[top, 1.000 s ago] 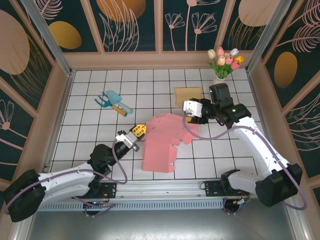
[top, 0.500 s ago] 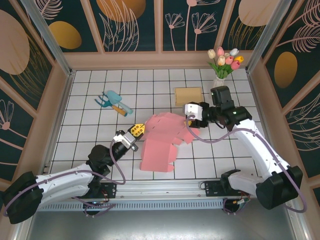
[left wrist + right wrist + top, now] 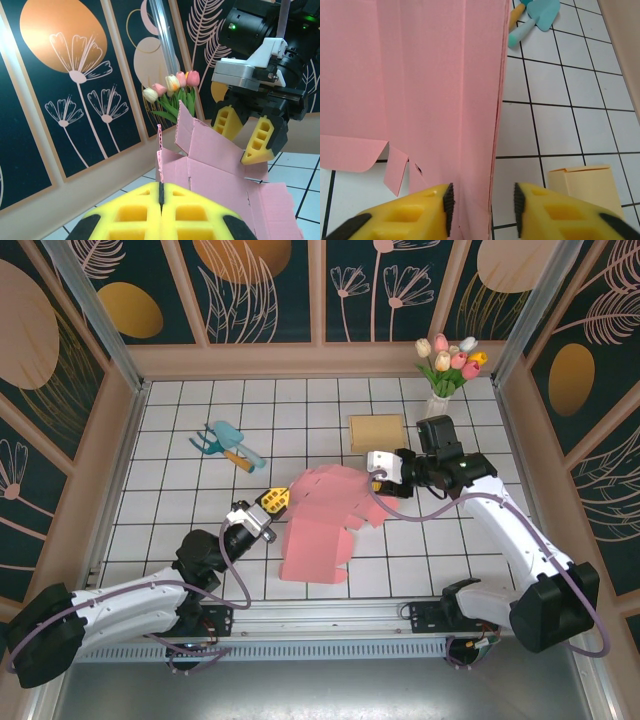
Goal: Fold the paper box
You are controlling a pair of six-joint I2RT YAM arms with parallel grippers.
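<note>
Box (image 3: 320, 525) mid counter (image 3: 160, 490), half folded up | left claw (image 3: 160, 196) clamped shut on its left edge, looks like | right claw (image 3: 482, 200) narrower than a sec ago, straddling upright flap (image 3: 485, 75), not pinching yet | so prob about to grab and fold
</note>
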